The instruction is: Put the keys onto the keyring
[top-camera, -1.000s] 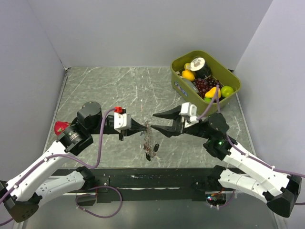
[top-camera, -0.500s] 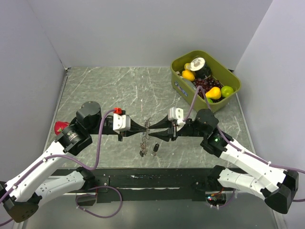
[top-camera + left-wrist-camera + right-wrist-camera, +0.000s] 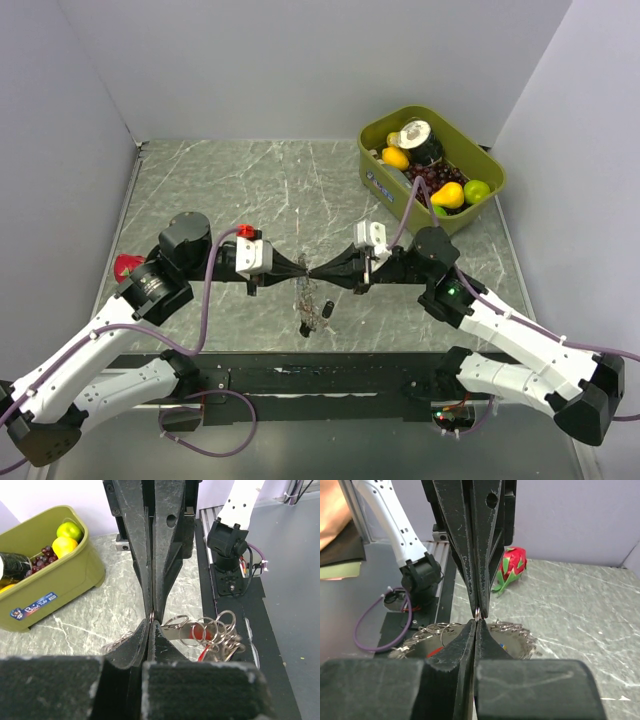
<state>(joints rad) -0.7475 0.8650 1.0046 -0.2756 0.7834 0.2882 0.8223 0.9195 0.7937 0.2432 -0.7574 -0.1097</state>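
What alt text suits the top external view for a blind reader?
The left gripper and right gripper meet tip to tip over a marbled table, both shut on the keyring, with the keys dangling beneath. A green bin of fruit sits at the back right.

The table (image 3: 250, 180) is dark grey-green stone, veined all over with thin white streaks. The tub (image 3: 385, 186) on it is olive green with a blue label (image 3: 32, 606) lettered in white. Inside are a yellow lemon (image 3: 396, 157), a yellow pear (image 3: 449, 194), a bright green fruit (image 3: 477, 189) and dark purple grapes (image 3: 428, 178). A red fruit (image 3: 125, 266) has green leaf tips. The left arm (image 3: 90, 350) and right arm (image 3: 520, 350) are white with black joints. The left gripper (image 3: 298, 268) and right gripper (image 3: 318, 270) are matt black. The cables (image 3: 207, 310) are purple. The keyring (image 3: 515, 628) is silvery grey, and one key (image 3: 201, 631) has a red head.
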